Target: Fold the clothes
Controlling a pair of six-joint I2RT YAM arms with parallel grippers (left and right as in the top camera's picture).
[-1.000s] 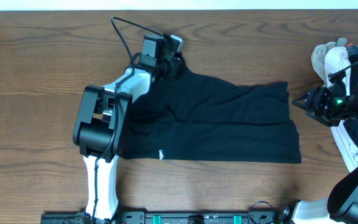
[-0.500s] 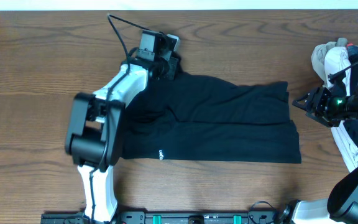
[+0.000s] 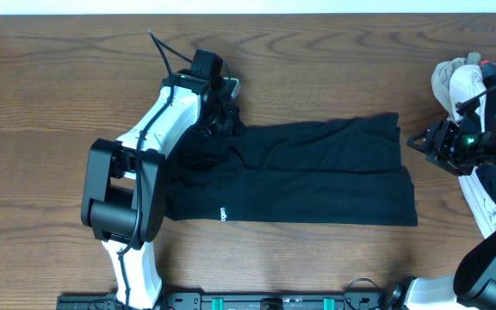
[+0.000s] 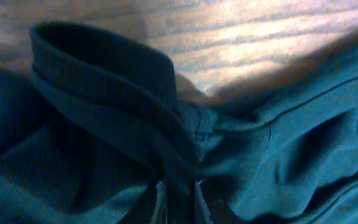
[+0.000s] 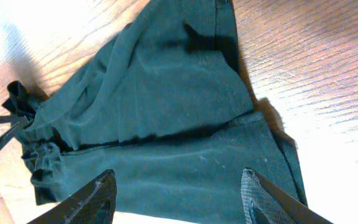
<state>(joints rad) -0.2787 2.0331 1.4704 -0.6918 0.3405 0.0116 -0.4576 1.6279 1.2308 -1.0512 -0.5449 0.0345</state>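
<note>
A: Left pincer point(image 4: 178, 200) is seen drawn nearly together, with a ridge of cloth pinched between its 2 fingers at the waist end. How is the black pair of trousers laid?

B: It is spread lengthwise across the middle of the table point(image 3: 50, 95), apparently already doubled along its length, with the waist end at the left and the logo point(image 3: 222, 213) by the near edge. The right pincer point(image 5: 180, 196) is held spread, with nothing gripped, just beside the trousers' right end.

A: What should be minded in this step?

B: The waist end is judged to be the part to be drawn over. The grip should be set firm, so that both layers are carried together. The cloth should be lifted only enough to clear, then laid square on the body. The right end could be steadied by the right pincer if dragging is noticed.
</note>
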